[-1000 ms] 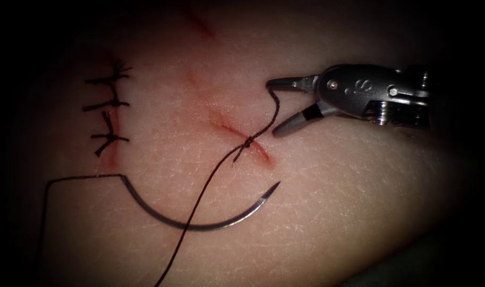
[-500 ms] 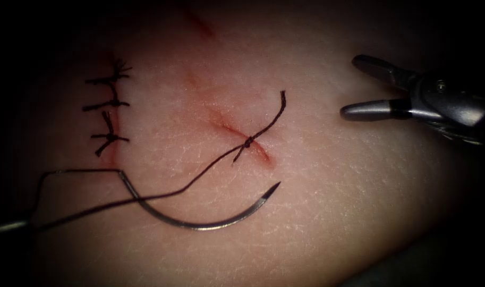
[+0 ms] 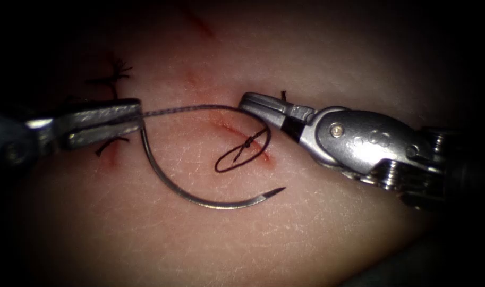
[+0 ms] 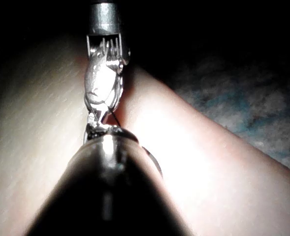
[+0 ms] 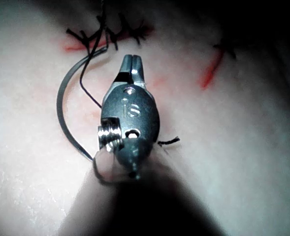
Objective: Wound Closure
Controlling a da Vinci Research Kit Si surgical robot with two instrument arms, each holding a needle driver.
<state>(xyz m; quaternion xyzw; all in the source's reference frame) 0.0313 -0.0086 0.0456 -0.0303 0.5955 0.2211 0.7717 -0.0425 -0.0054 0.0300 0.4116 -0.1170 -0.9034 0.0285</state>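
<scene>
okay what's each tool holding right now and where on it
Left tool: shut on the needle at its swaged tail end; the needle lies outside the tissue. Right tool: shut and empty, near the knot.

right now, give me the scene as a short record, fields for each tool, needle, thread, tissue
left tool: jaws shut on the needle at its thread end
right tool: jaws shut, empty, above the cut
needle: held by the left tool, its curve over the tissue, tip free, not in the tissue
thread: runs from the needle's end past the right tool; a loop lies by the knot at the cut
tissue: finished stitches left of the cut
</scene>
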